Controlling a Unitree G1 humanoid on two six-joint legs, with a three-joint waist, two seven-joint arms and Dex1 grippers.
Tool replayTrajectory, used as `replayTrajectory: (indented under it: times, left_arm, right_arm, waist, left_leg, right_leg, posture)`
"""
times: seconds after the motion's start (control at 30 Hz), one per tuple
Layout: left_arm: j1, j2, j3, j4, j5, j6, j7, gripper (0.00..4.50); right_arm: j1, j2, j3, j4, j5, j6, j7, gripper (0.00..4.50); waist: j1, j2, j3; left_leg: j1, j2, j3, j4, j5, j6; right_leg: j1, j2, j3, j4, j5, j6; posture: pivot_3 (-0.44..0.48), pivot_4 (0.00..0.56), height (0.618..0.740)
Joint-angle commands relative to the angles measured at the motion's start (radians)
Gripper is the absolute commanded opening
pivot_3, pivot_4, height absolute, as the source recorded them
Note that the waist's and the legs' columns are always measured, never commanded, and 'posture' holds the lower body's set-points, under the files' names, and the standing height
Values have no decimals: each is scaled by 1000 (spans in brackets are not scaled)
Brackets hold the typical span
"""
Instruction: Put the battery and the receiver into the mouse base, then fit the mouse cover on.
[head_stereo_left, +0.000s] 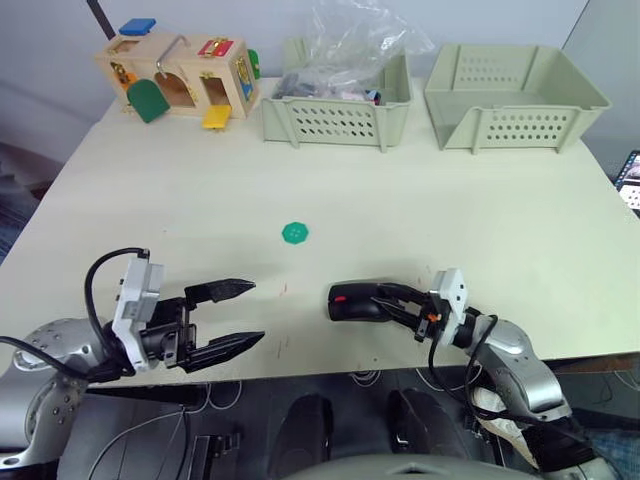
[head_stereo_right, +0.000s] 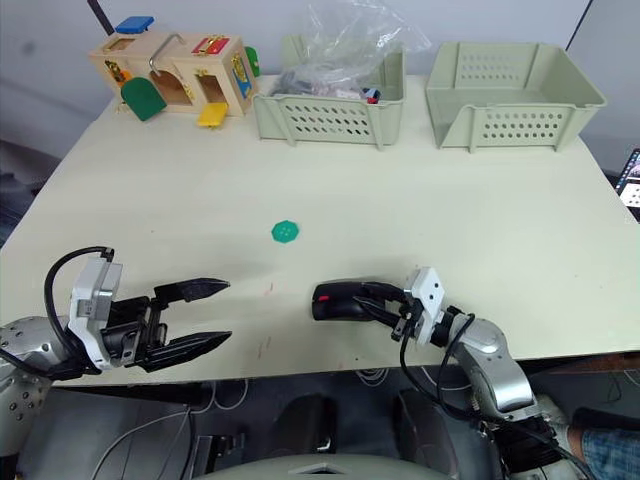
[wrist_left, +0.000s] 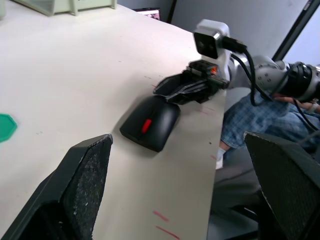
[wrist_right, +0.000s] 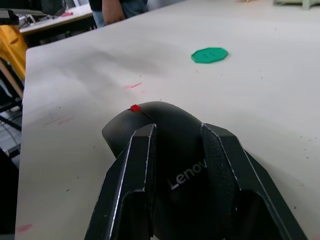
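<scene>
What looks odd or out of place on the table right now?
Little stands out. The mouse sits near the front edge with its cover on, the right gripper over its rear end. A green disc lies alone mid-table. A crumpled plastic bag bulges out of the middle bin.

Black mouse (wrist_left: 150, 121) on table (wrist_left: 75, 75); right gripper (wrist_left: 172, 92) touching it; green disc (wrist_left: 6, 127) apart.
</scene>
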Motion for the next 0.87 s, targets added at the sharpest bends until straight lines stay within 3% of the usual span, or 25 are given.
replayTrajectory:
  times: [0.03,0.23,0.3,0.4,0.57,0.67,0.87]
  left_arm:
    - [14,-11,37,-12,-28,17,34,4500]
    - [31,-59,73,-10,-45,49,140,4500]
    - [58,-82,92,-17,-50,66,189,4500]
    - [116,-115,122,-37,-37,60,238,4500]
    - [207,-154,145,-49,3,36,290,4500]
    - [236,-169,161,-36,16,20,300,4500]
    - [254,-171,168,-39,28,28,342,4500]
  right_arm:
    - [12,-29,-38,-55,7,22,-28,1458]
    - [24,-99,-123,-290,119,156,-75,1458]
    - [52,-182,-211,-368,195,240,-65,1458]
    - [138,-318,-372,-416,258,276,-16,2337]
    - [329,-451,-603,-399,301,256,104,4451]
    - [407,-464,-681,-387,315,255,135,4451]
    - [454,-453,-713,-347,292,221,168,4451]
  waist:
    - [1,1,0]
    - [6,1,1]
    - [7,2,2]
    - [11,1,2]
    - [23,1,2]
    - [26,0,2]
    - [29,0,2]
  left_leg:
    - [4,0,0,-2,0,0]
    - [4,0,0,-3,0,0]
    - [4,0,0,-3,0,0]
    - [3,-1,0,-3,0,0]
    - [3,-2,1,-3,0,0]
    - [4,-1,0,-3,0,0]
    - [4,-1,1,-3,0,0]
  right_leg:
    - [3,0,0,-1,-1,0]
    - [3,-1,0,-1,-1,-1]
    - [3,-1,0,-1,-1,-1]
    - [3,-3,0,-3,-1,0]
    - [3,-3,0,-3,-1,0]
    - [3,-2,0,-3,-3,3]
    - [3,-3,0,-3,-3,3]
  posture:
    - [0,150,740]
    - [0,150,740]
    - [0,150,740]
    - [0,150,740]
    - [0,150,740]
    - [0,150,740]
    - [0,150,740]
